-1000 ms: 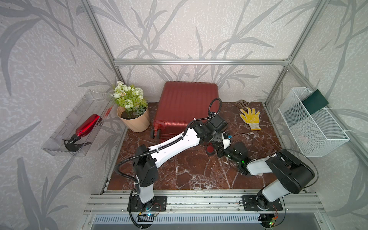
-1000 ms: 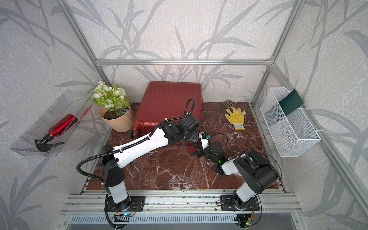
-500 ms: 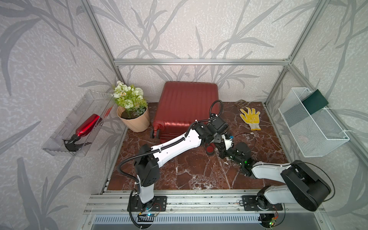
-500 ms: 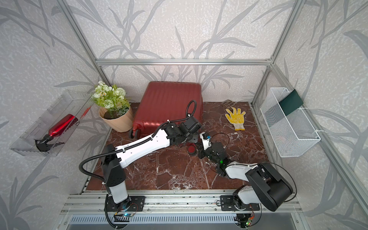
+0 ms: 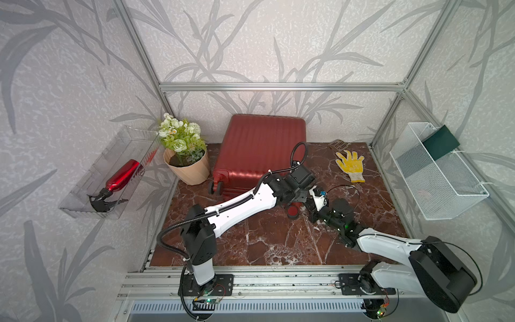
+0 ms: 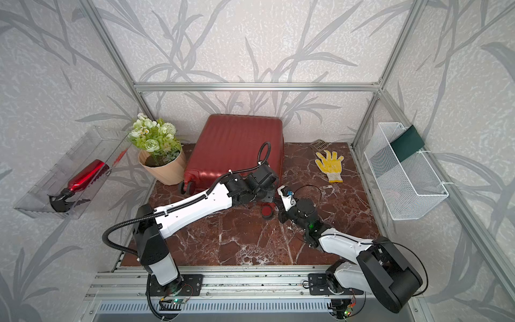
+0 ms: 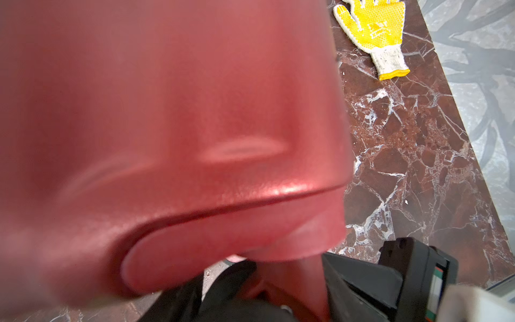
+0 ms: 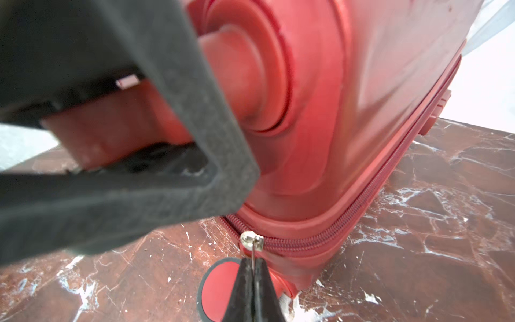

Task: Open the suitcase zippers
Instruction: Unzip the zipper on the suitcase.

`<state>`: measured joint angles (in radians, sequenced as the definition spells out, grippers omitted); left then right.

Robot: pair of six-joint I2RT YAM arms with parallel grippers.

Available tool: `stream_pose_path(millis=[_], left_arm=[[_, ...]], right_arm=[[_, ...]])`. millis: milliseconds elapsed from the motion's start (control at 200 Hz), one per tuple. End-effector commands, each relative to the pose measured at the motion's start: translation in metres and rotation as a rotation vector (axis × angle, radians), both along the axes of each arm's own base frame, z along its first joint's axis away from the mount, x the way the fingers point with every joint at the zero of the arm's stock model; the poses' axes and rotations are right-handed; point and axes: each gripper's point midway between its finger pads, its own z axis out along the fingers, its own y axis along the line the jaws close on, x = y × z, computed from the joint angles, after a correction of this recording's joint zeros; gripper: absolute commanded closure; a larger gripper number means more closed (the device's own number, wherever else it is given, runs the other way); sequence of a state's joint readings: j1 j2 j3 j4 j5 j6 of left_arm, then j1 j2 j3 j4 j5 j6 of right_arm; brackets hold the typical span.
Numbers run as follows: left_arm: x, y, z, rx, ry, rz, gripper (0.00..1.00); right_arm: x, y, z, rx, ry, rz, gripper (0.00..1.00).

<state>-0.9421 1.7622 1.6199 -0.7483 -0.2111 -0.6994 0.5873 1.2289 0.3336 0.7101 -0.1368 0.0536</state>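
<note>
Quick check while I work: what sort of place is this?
Probably a staged robot test booth, not a real room: an aluminium frame with leaf-print walls, a marble-look floor, and props such as potted flowers beside the suitcase.

Both top views look down from high on the near side over the whole surface (image 5: 264, 237); both wrist cameras sit close against the suitcase (image 7: 167, 111).

Behind the right hand (image 8: 252, 271), the arm (image 5: 387, 246) has stretched flat, elbow sunk low rightward
</note>
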Motion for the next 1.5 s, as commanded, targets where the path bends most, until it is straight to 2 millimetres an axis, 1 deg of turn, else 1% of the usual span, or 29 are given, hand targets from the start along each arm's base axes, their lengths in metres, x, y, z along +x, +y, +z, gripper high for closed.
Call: stream_pose_path(millis=[0, 25, 145, 265, 360, 370, 385, 520, 745, 920, 995, 1055, 1209, 1309, 1409, 1494], left_arm=[[-0.005, 0.057, -0.008, 0.142, 0.033, 0.082, 0.91], [-0.006, 0.058, -0.008, 0.141, 0.031, 0.076, 0.92], [-0.013, 0.061, -0.005, 0.136, 0.035, 0.043, 1.00], [-0.022, 0.060, -0.004, 0.130, 0.044, 0.001, 1.00], [-0.030, 0.059, -0.002, 0.132, 0.046, -0.047, 1.00], [-0.031, 0.058, -0.001, 0.130, 0.045, -0.052, 1.00], [-0.033, 0.058, -0.001, 0.131, 0.045, -0.060, 1.00], [-0.047, 0.058, 0.004, 0.116, 0.048, -0.143, 1.00], [-0.081, 0.053, 0.016, 0.009, 0.060, -0.328, 1.00], [-0.108, 0.057, 0.011, -0.017, 0.099, -0.428, 1.00], [-0.119, 0.060, 0.013, -0.030, 0.103, -0.470, 1.00], [-0.127, 0.066, 0.015, -0.032, 0.100, -0.496, 1.00], [-0.148, 0.083, 0.020, -0.039, 0.079, -0.555, 1.00], [-0.159, 0.095, 0.021, -0.046, 0.067, -0.581, 1.00], [-0.165, 0.108, 0.021, -0.032, 0.055, -0.574, 1.00], [-0.165, 0.119, 0.019, -0.011, 0.034, -0.556, 1.00]], right_arm=[[0.015, -0.014, 0.039, 0.002, -0.135, -0.099, 1.00], [0.015, -0.017, 0.037, -0.011, -0.131, -0.111, 1.00], [0.019, -0.026, 0.039, -0.045, -0.151, -0.160, 1.00], [0.021, -0.029, 0.041, -0.049, -0.174, -0.181, 1.00], [0.025, -0.030, 0.037, -0.067, -0.175, -0.194, 1.00], [0.026, -0.029, 0.042, -0.054, -0.193, -0.196, 1.00], [0.026, -0.029, 0.044, -0.051, -0.201, -0.197, 1.00], [0.033, -0.028, 0.043, -0.060, -0.224, -0.212, 1.00], [0.047, -0.026, 0.042, -0.053, -0.254, -0.244, 1.00], [0.063, -0.024, 0.044, -0.058, -0.276, -0.270, 1.00], [0.071, -0.028, 0.043, -0.068, -0.281, -0.296, 1.00], [0.080, -0.034, 0.043, -0.073, -0.282, -0.329, 1.00], [0.111, -0.067, 0.046, -0.056, -0.273, -0.447, 1.00], [0.131, -0.081, 0.050, -0.041, -0.269, -0.491, 1.00], [0.151, -0.094, 0.055, -0.041, -0.273, -0.529, 1.00], [0.165, -0.106, 0.057, -0.059, -0.275, -0.572, 1.00]])
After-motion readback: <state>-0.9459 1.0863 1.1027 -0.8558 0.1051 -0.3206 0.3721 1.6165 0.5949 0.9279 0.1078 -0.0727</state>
